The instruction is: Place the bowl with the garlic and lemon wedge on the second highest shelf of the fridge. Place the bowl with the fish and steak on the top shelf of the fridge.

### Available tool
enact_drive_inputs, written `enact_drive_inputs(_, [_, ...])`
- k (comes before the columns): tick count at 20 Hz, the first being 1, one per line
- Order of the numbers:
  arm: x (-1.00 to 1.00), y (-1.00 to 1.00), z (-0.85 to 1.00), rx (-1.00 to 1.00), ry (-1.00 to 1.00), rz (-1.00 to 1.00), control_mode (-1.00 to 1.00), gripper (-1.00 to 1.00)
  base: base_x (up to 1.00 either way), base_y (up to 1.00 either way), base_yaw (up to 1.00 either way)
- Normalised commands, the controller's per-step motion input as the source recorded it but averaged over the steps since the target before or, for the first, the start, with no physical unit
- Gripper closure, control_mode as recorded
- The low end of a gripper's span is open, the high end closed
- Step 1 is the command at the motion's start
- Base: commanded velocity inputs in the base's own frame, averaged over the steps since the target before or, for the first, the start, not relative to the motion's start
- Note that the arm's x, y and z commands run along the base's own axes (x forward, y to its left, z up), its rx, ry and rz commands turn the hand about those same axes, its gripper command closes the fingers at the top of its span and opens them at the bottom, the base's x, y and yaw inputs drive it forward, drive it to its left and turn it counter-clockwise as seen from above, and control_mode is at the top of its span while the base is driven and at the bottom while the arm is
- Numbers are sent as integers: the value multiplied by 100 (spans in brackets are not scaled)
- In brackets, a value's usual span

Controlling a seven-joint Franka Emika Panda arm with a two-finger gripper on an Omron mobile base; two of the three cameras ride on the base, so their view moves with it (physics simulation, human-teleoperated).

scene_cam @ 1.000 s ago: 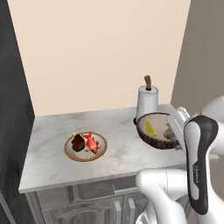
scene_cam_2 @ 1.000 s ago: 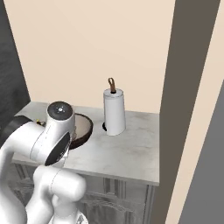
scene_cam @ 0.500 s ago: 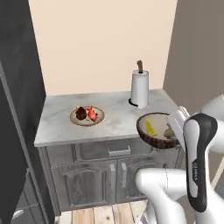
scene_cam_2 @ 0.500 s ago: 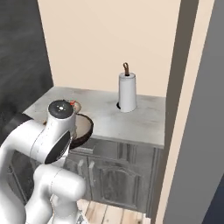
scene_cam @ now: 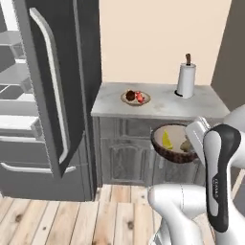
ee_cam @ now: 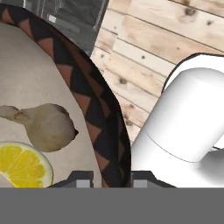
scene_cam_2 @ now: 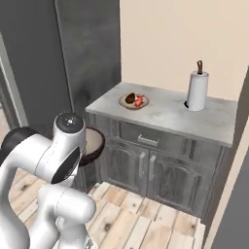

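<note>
change: base has backed off the bench (scene_cam: 158, 107), fridge (scene_cam: 62, 91) now visible | pincer (ee_cam: 111, 179) clamps the garlic-lemon bowl (scene_cam: 173, 143) rim | next: second-highest shelf (scene_cam: 14, 76)

A plain beige wall (scene_cam: 143, 38) runs behind a low grey panelled counter cabinet (scene_cam: 127, 153) with a pale marbled top (scene_cam_2: 170, 114). Near the top's back right corner a white paper towel roll (scene_cam: 185, 80) stands upright on a dark-knobbed holder. The cabinet front shows a drawer with a silver pull (scene_cam_2: 148, 140) above two arched doors. Light wooden planks (scene_cam: 72, 220) cover the floor, knots showing here and there. Left of the counter, just beside it, stands a tall dark grey appliance body (scene_cam_2: 87, 53). A darker wall panel (scene_cam: 229, 52) closes the scene on the right. The light is even and soft, with faint shadows under the counter edge.
</note>
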Motion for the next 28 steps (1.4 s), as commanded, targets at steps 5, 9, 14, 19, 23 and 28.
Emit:
enact_drive_inputs(5, [0,0,0,0,0,0,100,100,-27,100,35])
enact_drive_inputs(9, [0,0,0,0,0,0,100,100,30,100,15])
enact_drive_inputs(14, [0,0,0,0,0,0,100,100,46,100,5])
enact_drive_inputs(19, [0,0,0,0,0,0,100,100,61,100,-11])
enact_drive_inputs(23, [0,0,0,0,0,0,100,100,100,89,-27])
enact_drive_inputs(28, [0,0,0,0,0,0,100,100,91,24,-26])
